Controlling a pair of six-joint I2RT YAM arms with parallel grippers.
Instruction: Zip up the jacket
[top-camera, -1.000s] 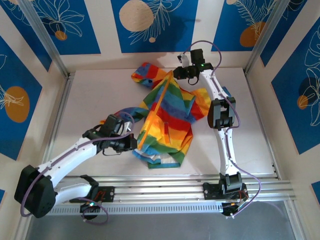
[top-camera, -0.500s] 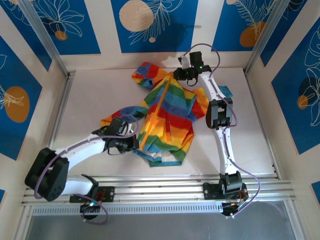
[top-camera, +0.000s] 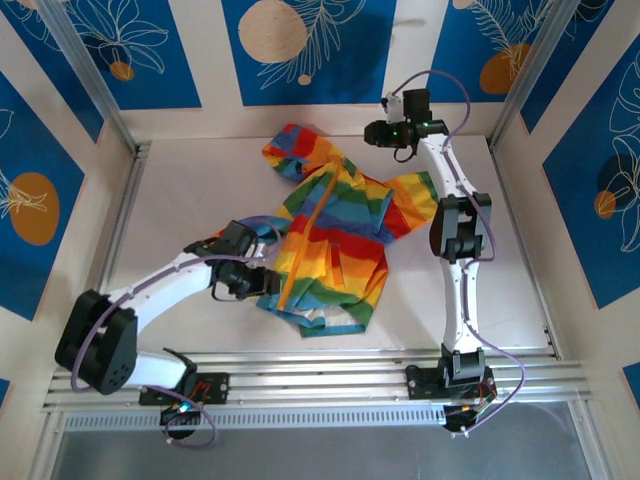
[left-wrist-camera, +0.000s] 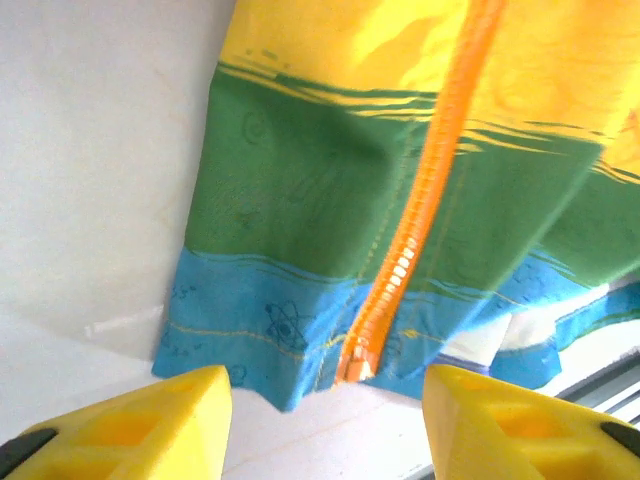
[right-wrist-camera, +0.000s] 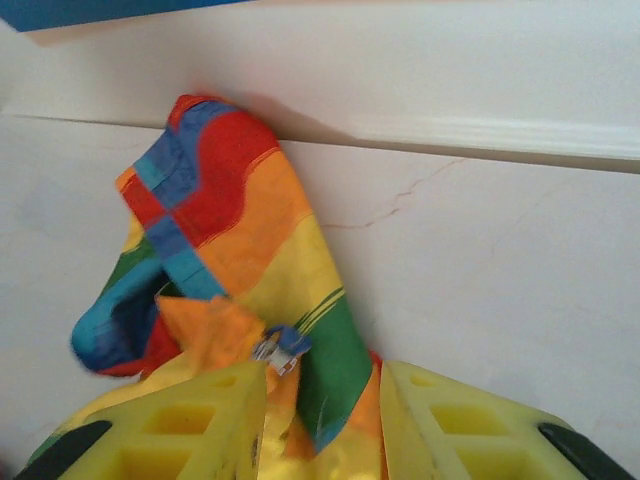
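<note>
— Where is the jacket (top-camera: 335, 240) being kept?
— On the table (top-camera: 180, 200), laid flat.
— The grippers?
— The left gripper (left-wrist-camera: 325, 385) is being held spread at the hem (left-wrist-camera: 260, 340); the right gripper (right-wrist-camera: 322, 375), seemingly released, near the hood (right-wrist-camera: 220, 200).

A white table (top-camera: 180, 200) is seen from above, evenly lit, with soft shadows cast on it. It is boxed in by blue wall panels (top-camera: 165, 88), printed with white leaves and orange and cream discs and split by white strips. Metal posts (top-camera: 90, 78) are set at the back corners, and an aluminium rail (top-camera: 330, 375) is laid along the near edge.
</note>
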